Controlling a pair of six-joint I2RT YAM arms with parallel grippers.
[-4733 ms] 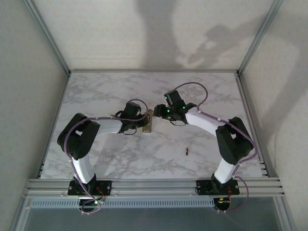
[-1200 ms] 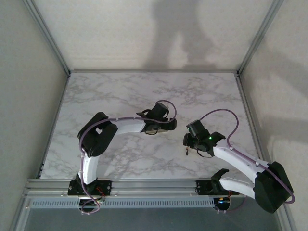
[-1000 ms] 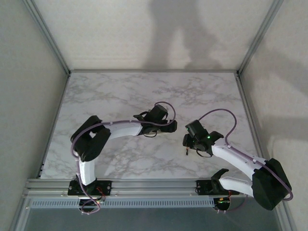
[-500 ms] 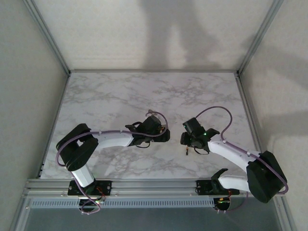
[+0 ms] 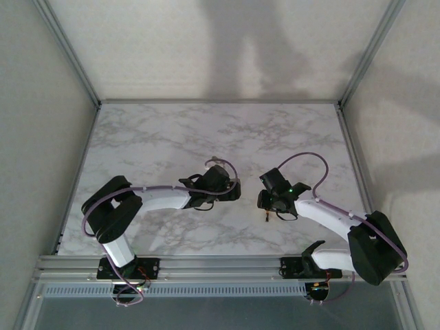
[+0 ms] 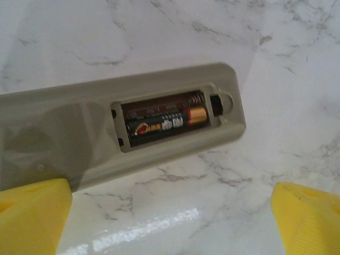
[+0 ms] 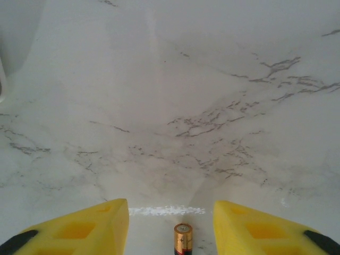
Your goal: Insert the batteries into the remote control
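The remote control [image 6: 133, 111] lies back-up on the marble, its battery bay uncovered. One of the batteries [image 6: 167, 123] sits in the bay, copper end toward the spring. My left gripper [image 6: 170, 223] hovers on the near side of the remote, open, its yellow fingertips [image 6: 32, 218] wide apart and empty. The other battery [image 7: 183, 239] lies on the table between the yellow fingers [image 7: 79, 228] of my right gripper [image 7: 170, 212], which is open and touches nothing. In the top view this battery [image 5: 266, 218] is a dark speck just below the right gripper [image 5: 268, 201].
White marble tabletop [image 5: 172, 130] with bare surface at the back and far left. Grey walls and metal posts [image 5: 69, 55] enclose it. The two wrists stand close together near the table's middle, about a hand's width apart.
The left arm has drawn back toward the near edge and a little left. The right gripper has shifted slightly over the loose battery and its jaws have narrowed.
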